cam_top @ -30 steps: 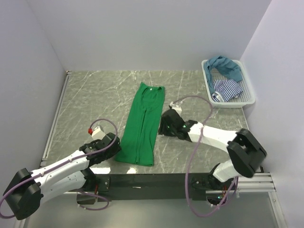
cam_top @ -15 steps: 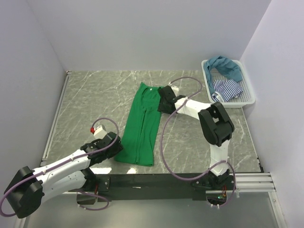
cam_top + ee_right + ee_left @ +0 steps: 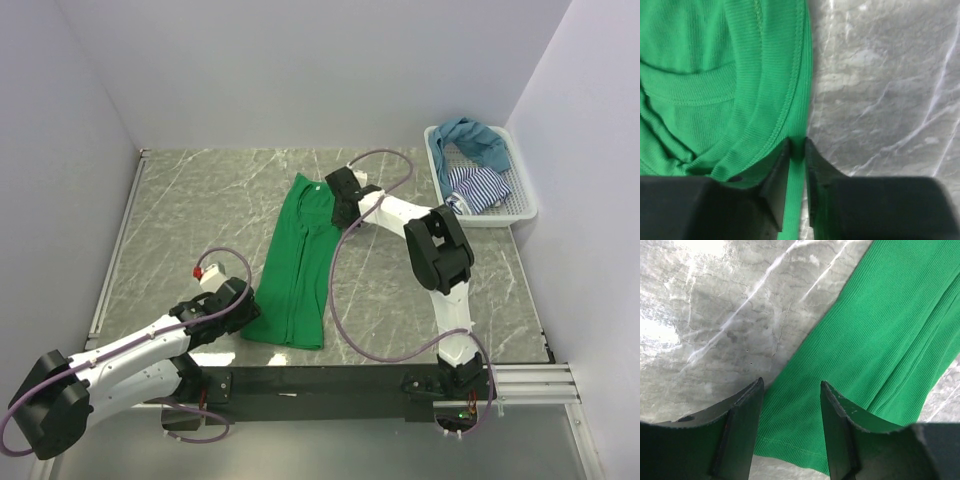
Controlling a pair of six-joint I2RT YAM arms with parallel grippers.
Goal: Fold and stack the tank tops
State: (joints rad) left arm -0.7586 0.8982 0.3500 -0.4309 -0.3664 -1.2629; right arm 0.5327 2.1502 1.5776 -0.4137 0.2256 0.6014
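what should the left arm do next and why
Probably close the left fingers on the green top's hem: they stand open over its near corner, while the right fingers pinch the far edge, so both ends could then be lifted to fold.

Three tank tops in all: one green top [image 3: 300,265], stretched from the left pincer [image 3: 240,303] up to the right pincer [image 3: 338,200], plus one teal top [image 3: 475,140] and one striped top [image 3: 478,187], both well off to the right of the right pincer. One white basket [image 3: 522,205] holds those two. There are two arms [image 3: 120,365], so two pincers, and each pincer has two fingers [image 3: 742,415]. Two purple cables [image 3: 329,290], one looping behind each pincer. One marbled tabletop [image 3: 200,200] lies beneath both pincers.
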